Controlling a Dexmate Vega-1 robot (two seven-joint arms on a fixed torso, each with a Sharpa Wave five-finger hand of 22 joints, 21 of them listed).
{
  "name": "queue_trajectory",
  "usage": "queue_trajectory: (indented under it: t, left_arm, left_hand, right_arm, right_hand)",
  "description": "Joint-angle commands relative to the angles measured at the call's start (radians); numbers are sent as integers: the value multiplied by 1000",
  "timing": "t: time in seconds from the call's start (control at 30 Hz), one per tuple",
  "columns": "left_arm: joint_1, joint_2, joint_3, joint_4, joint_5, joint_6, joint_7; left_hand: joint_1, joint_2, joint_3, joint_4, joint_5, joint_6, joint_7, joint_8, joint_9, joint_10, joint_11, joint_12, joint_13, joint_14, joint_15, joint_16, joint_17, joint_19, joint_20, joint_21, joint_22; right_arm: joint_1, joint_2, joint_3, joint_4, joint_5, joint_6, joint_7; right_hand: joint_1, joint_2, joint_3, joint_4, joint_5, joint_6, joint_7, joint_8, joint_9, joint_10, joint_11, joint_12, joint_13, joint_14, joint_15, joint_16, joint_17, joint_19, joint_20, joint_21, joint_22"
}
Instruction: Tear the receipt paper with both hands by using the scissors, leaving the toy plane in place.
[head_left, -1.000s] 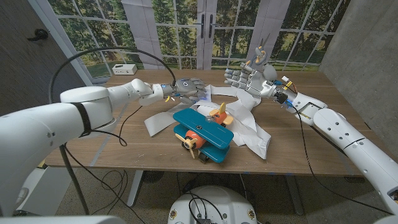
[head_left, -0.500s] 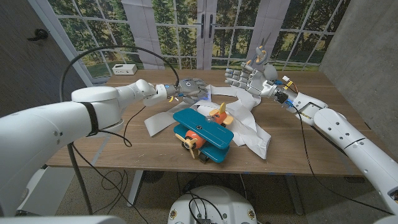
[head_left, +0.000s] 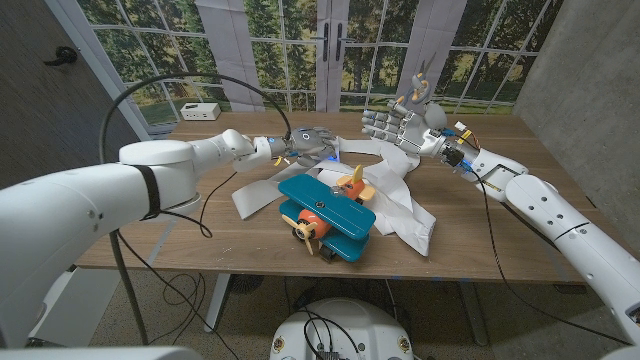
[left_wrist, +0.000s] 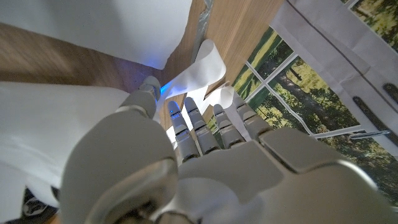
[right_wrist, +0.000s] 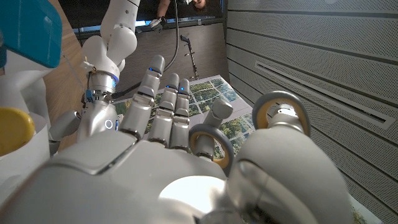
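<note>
Two arms come in over the wooden table (head_left: 150, 245) from the near corners. Nearest the front edge sits the toy plane (head_left: 325, 212), teal-winged with an orange nose and a yellow propeller, resting on the receipt paper (head_left: 405, 215), whose white strips lie crumpled and looped across the middle of the table. Just behind the plane, the left hand (head_left: 312, 143) reaches over the paper's far folds with its fingers (left_wrist: 194, 124) stretched out side by side; the left wrist view shows their tips close to a curled strip of paper, though whether they touch it cannot be told, and nothing is seen in its grasp. Farther back and to the right, the right hand (head_left: 400, 125) is raised above the table, fingers spread, with the grey-handled scissors (head_left: 419, 88) held at its thumb side, their handle rings (right_wrist: 281, 115) showing in the right wrist view. A small white box (head_left: 199, 110) stands at the far left corner
</note>
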Motion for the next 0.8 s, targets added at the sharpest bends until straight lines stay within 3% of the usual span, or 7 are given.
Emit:
queue_trajectory:
  t: [0.03,0.3,0.43,0.57,0.63,0.8]
  left_arm:
    - [8,14,-6,-45,-9,5,-30]
    - [9,36,-17,-94,1,8,-80]
    - [13,46,-26,-114,5,9,-104]
    - [18,52,-41,-124,2,6,-119]
    - [23,52,-50,-121,-1,8,-114]
    - [29,60,-67,-134,-7,11,-130]
  left_hand:
    - [33,14,-20,1,6,61,4,17,5,64,2,18,14,83,-184,19,8,37,-41,9,1]
    - [71,32,-46,0,12,119,8,25,4,118,7,19,26,295,-193,68,14,76,-48,6,0]
    - [91,41,-55,-2,18,182,13,45,6,165,3,25,33,372,-198,79,11,89,-50,5,1]
    - [134,79,-48,-4,37,262,15,71,6,242,3,33,45,480,-200,94,12,125,-61,10,2]
    - [170,114,-22,-5,50,268,14,69,6,269,3,31,55,539,-201,96,10,150,-57,16,5]
    - [213,141,11,8,52,269,15,66,13,308,2,38,82,599,-202,102,17,197,-54,35,11]
  right_arm:
    - [-14,-8,10,-21,6,4,-4]
    - [-25,-10,15,-31,10,8,-6]
    - [-27,-10,16,-32,11,10,-4]
    - [-28,-10,16,-35,11,12,-3]
    - [-27,-9,16,-34,13,11,-2]
    - [-25,-7,14,-33,12,15,-1]
  right_hand:
    - [3,8,-8,1,-2,57,55,1,-5,9,-1,7,1,0,3,2,1,-5,-2,-2,5]
    - [3,11,-10,2,-2,59,58,6,3,9,-2,7,1,1,3,2,1,-5,-3,-2,5]
    - [2,11,-11,2,-2,59,58,5,2,11,-3,8,1,2,3,2,1,-6,-3,-1,5]
    - [1,12,-13,3,-2,66,60,4,-3,13,-3,8,1,3,2,3,1,-5,-5,-1,5]
    - [1,13,-13,3,-2,66,61,7,2,13,-3,8,1,3,2,3,1,-5,-7,-1,5]
    - [0,15,-14,5,-2,65,64,11,8,15,-4,9,1,5,3,4,1,-4,-8,-1,4]
